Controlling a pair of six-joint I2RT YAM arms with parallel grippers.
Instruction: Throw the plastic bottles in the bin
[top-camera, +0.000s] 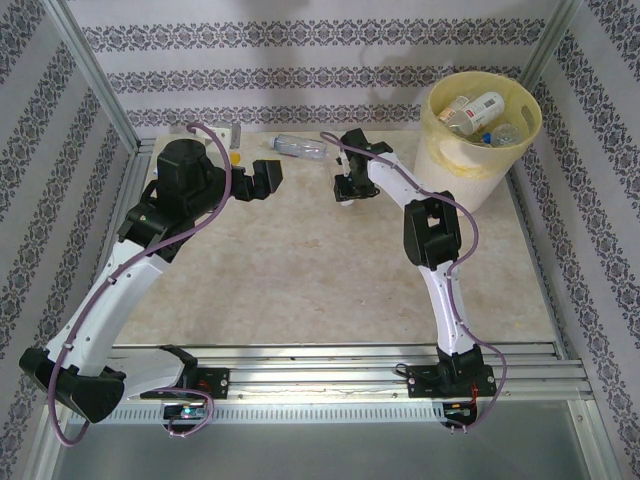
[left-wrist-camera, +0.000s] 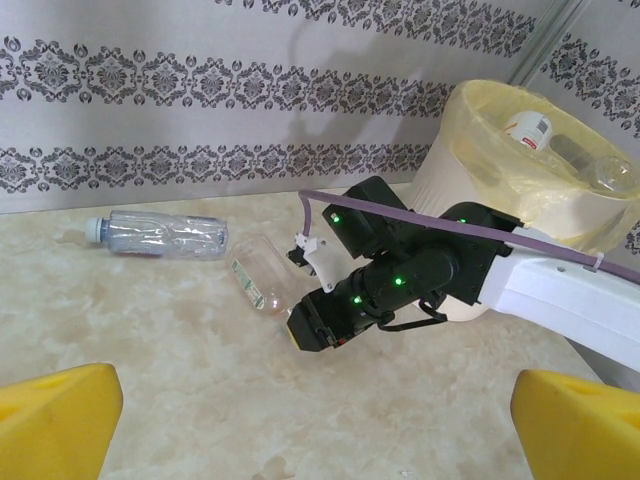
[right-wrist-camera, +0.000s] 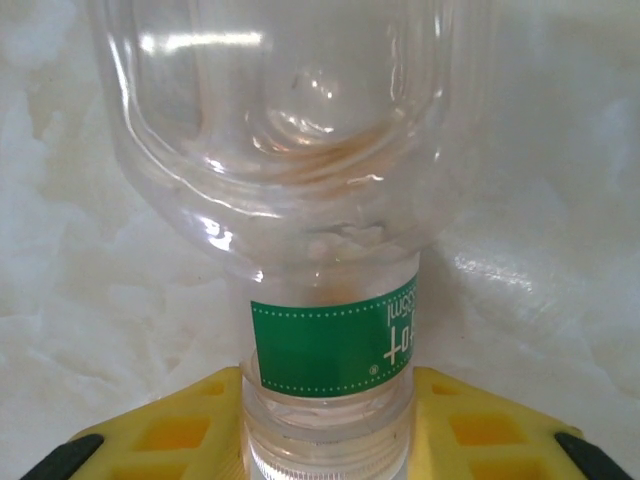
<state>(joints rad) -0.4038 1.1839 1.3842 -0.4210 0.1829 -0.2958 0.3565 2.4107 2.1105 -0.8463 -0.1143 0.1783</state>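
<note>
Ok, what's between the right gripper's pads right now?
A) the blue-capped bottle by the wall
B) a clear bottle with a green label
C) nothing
B: in the right wrist view the clear bottle, green label on its neck, sits between the right gripper pads.

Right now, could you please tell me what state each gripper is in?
Left gripper: open, empty.
Right gripper: closed on the bottle at its neck.

Left claw (top-camera: 265, 180) gapes wide, held high; right claw (top-camera: 347, 190) reaches low, clamped narrow
</note>
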